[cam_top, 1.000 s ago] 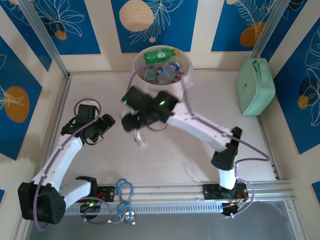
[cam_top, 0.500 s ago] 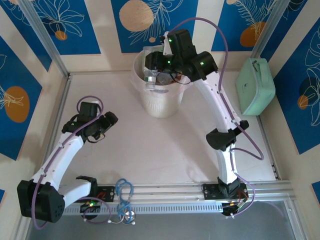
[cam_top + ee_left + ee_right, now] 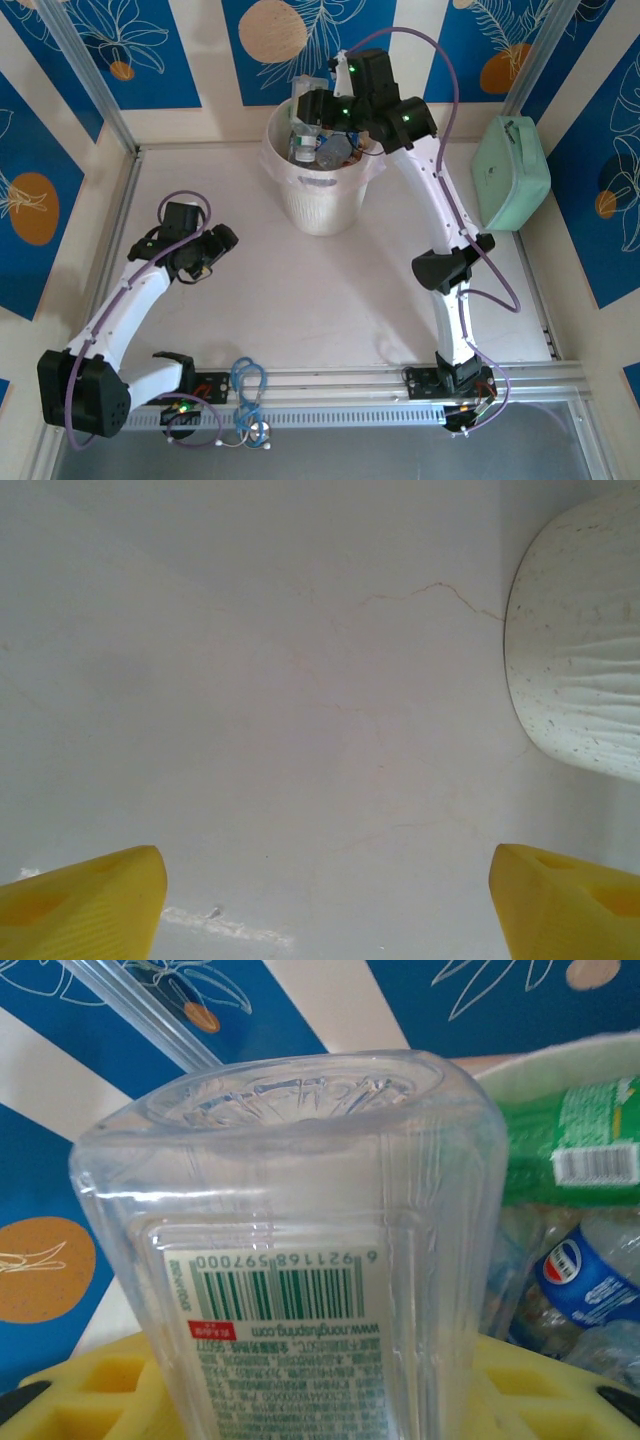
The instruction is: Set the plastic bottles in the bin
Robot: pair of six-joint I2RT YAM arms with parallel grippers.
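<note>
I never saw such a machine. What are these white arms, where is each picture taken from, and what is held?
These are two robot arms on a table, each ending in a two-finger gripper. One picture looks down from above; the other two come from wrist cameras. The right gripper holds a clear bottle over the bin, which has other bottles inside. The left gripper is open and empty above the table. A mint-green case lies at the right.
</note>
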